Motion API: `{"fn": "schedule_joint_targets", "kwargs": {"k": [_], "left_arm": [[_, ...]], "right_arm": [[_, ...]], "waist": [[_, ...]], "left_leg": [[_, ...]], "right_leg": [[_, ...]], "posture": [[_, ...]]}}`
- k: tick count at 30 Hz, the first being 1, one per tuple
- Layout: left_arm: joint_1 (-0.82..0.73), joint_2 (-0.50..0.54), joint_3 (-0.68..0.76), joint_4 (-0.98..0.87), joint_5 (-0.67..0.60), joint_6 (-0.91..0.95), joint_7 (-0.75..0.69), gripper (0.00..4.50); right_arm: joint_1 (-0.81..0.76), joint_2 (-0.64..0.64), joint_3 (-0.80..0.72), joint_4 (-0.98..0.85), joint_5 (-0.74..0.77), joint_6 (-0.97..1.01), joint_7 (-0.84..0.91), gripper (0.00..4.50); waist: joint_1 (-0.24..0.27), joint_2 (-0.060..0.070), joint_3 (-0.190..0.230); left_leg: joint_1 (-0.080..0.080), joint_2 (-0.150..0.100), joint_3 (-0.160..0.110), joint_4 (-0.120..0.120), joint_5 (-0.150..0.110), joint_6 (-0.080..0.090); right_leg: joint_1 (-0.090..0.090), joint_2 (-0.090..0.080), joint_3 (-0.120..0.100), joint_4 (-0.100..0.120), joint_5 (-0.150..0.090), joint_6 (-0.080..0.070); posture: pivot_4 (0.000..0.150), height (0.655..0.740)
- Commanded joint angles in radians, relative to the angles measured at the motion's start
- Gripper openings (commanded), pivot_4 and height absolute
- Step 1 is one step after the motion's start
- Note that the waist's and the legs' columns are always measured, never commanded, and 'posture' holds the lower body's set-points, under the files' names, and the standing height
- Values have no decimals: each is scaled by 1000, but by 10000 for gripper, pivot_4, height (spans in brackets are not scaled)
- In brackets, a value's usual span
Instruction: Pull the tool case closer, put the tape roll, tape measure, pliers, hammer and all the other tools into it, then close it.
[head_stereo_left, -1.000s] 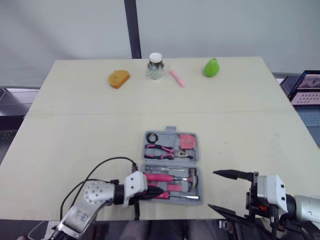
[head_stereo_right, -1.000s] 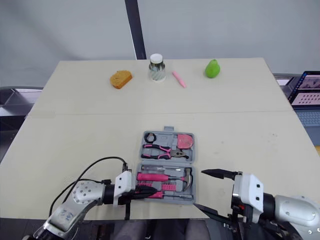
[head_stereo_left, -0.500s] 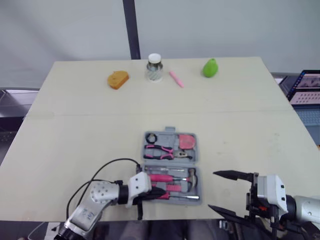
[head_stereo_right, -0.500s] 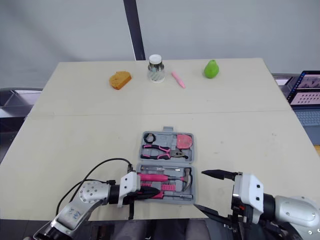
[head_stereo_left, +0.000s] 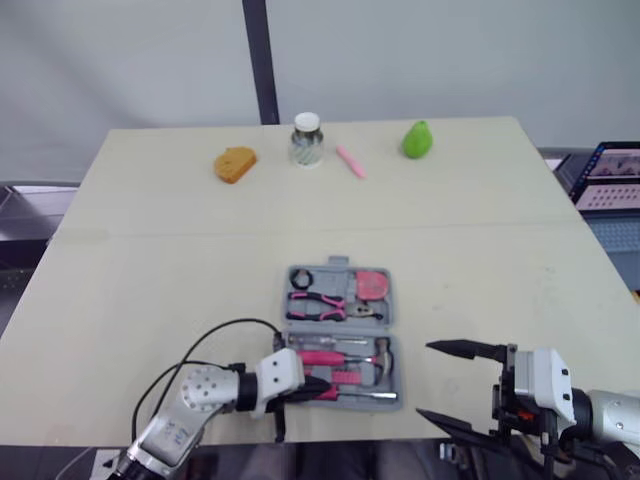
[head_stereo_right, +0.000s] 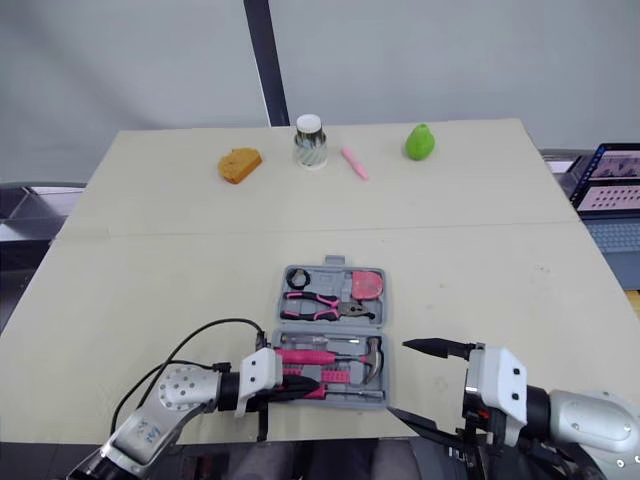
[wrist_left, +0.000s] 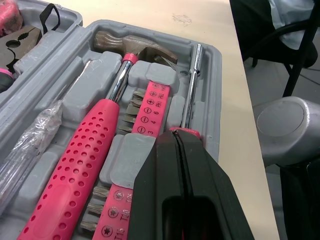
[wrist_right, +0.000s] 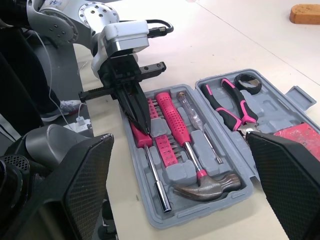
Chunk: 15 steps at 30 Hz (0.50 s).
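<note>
The grey tool case (head_stereo_left: 340, 316) lies open near the table's front edge. Its far half holds a black tape roll (head_stereo_left: 303, 274), pink-handled pliers (head_stereo_left: 318, 302) and a pink tape measure (head_stereo_left: 374, 284). In the near half lie a hammer (wrist_left: 95, 145), a pink bit holder (wrist_left: 150, 107) and a screwdriver (wrist_left: 192, 90). My left gripper (head_stereo_left: 325, 386) is shut, its tips low over the screwdriver's pink handle (wrist_left: 186, 132) at the near left of the case. My right gripper (head_stereo_left: 428, 380) stands wide open just right of the case, nothing between its fingers (wrist_right: 80, 190).
Along the far edge sit an orange sponge-like piece (head_stereo_left: 235, 163), a small jar (head_stereo_left: 306, 139), a pink marker (head_stereo_left: 351, 161) and a green pear (head_stereo_left: 417, 139). A laptop (head_stereo_left: 610, 175) stands off the table's right side. The case sits close to the front edge.
My left arm has sunk a little and edged right, its shut tips staying over the case's near half. The right gripper has not moved. The head view has shifted slightly.
</note>
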Motion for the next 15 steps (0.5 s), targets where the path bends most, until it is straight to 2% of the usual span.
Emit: {"fn": "schedule_joint_targets", "kwargs": {"k": [1,6,15], "left_arm": [[44,29,-37,108,81,25,14,418],[38,22,-52,137,96,15,28,418],[42,12,-70,178,96,17,47,418]], "right_arm": [[-2,-9,-15,-10,21,-5,14,45000],[-9,-13,-18,-3,22,-3,19,45000],[-16,-17,-18,-1,20,-1,17,45000]], "waist": [[0,2,-2],[0,8,-7],[2,9,-12]], "left_leg": [[0,0,0,0,-1,0],[0,1,1,0,-1,0],[1,1,2,0,-2,1]], "right_leg": [[0,0,0,0,0,0],[0,0,0,-1,0,0],[1,0,1,-3,0,0]], "posture": [[1500,7400],[1500,7400],[1500,7400]]}}
